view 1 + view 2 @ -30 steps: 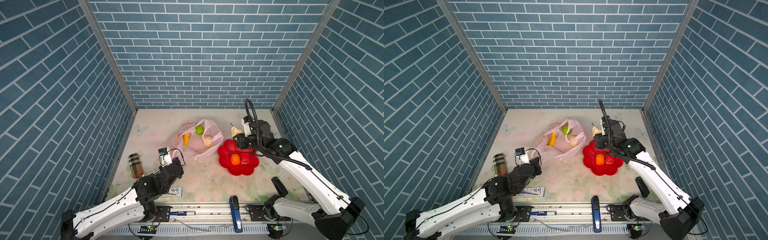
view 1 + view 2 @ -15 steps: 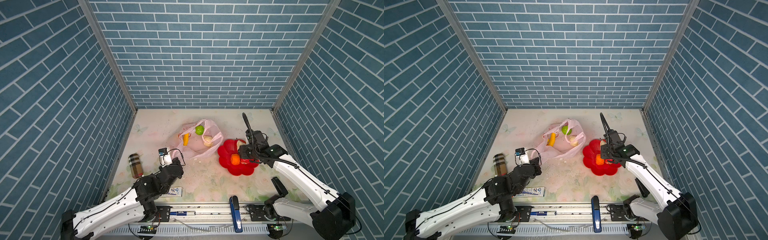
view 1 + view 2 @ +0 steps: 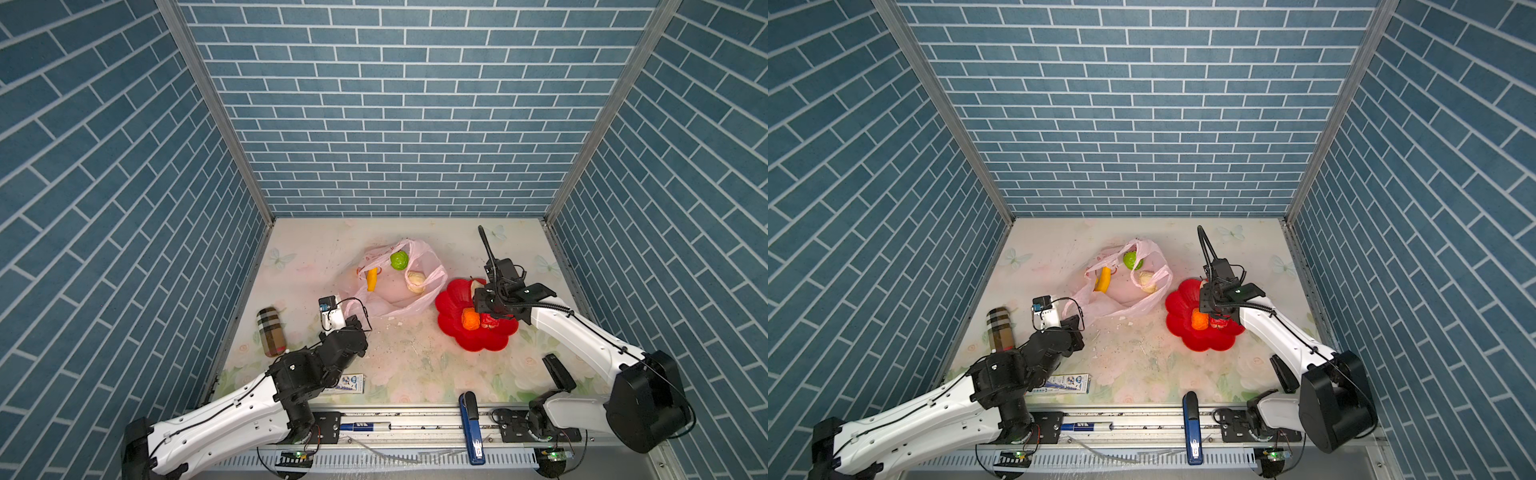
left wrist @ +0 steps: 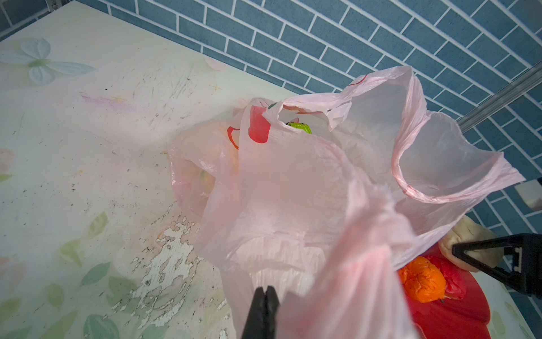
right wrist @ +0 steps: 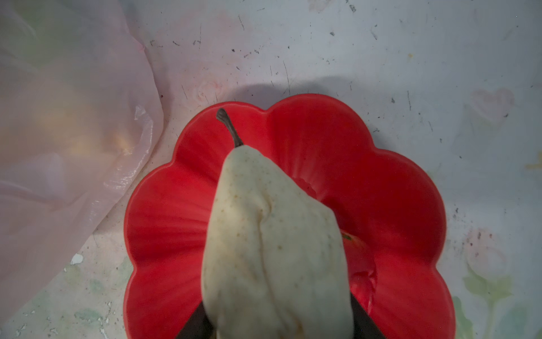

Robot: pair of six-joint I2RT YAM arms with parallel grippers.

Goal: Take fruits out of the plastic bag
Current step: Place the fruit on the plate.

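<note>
The right tool (image 5: 278, 321) is clamped on a beige pear (image 5: 272, 240) just above the red plate (image 5: 396, 205), where an orange fruit (image 3: 470, 319) and a red fruit (image 3: 490, 321) lie touching. The left tool (image 4: 264, 305) has its jaws together, apparently pinching a handle of the plastic bag (image 3: 399, 295) (the film blurs there). The banana (image 3: 372, 279), green ball (image 3: 399, 260) and lumpy yellow fruit (image 3: 415, 281) sit inside the bag on the surface (image 3: 415, 361).
</note>
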